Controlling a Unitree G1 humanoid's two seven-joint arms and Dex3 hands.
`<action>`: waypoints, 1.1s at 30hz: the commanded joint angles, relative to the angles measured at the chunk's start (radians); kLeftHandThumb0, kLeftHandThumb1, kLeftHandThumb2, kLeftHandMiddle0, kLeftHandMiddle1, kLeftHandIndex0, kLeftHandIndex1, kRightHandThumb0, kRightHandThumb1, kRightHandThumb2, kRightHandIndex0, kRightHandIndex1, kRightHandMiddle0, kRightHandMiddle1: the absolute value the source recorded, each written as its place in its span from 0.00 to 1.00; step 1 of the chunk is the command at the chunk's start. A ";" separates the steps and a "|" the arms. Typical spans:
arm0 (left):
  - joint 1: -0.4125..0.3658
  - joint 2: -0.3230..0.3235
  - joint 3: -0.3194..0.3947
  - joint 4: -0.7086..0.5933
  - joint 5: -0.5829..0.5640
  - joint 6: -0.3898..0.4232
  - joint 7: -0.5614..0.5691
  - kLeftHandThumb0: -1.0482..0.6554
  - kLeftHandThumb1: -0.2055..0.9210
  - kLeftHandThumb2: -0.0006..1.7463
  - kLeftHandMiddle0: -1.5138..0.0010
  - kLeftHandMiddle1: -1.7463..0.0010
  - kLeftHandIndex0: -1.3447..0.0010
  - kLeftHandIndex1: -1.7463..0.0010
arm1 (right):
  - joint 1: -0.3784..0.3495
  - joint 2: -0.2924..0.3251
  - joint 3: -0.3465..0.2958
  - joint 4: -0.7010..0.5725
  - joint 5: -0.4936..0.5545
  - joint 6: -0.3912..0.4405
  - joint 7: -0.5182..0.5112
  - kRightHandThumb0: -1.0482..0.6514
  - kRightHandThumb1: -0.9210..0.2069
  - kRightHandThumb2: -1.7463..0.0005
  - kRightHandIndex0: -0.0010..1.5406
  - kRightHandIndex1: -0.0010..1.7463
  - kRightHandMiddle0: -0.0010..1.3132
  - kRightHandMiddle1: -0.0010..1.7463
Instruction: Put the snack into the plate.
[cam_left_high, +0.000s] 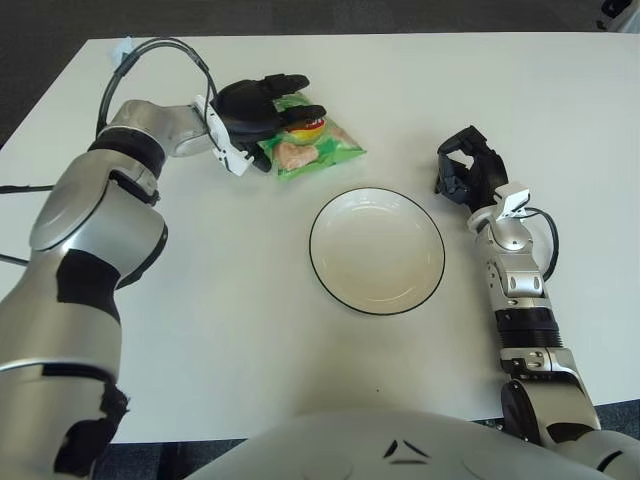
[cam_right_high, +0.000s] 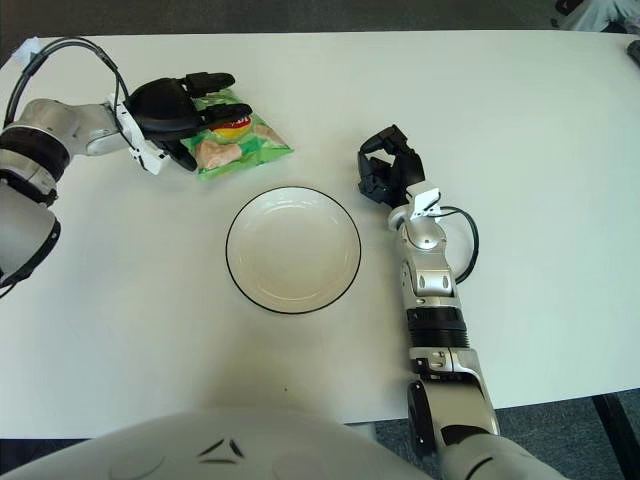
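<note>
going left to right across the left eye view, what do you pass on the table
left hand, its fingers open over the snack bag's left end → snack bag → plate → right hand, to the right of the plate
</note>
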 joint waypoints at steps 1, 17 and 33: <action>-0.005 -0.017 -0.003 0.019 -0.022 -0.017 0.006 0.10 1.00 0.11 0.84 0.98 0.87 0.98 | 0.164 0.042 0.026 0.097 -0.016 0.045 0.005 0.40 0.19 0.54 0.60 1.00 0.25 1.00; 0.010 -0.059 -0.015 0.026 -0.044 -0.030 -0.018 0.35 0.96 0.01 0.59 0.98 0.55 0.93 | 0.168 0.045 0.027 0.086 -0.013 0.052 0.006 0.40 0.19 0.54 0.60 1.00 0.25 1.00; 0.039 -0.065 -0.029 0.018 -0.040 0.030 0.034 0.59 1.00 0.05 0.52 0.42 0.56 0.35 | 0.169 0.045 0.026 0.083 -0.010 0.059 0.010 0.39 0.19 0.54 0.60 1.00 0.25 1.00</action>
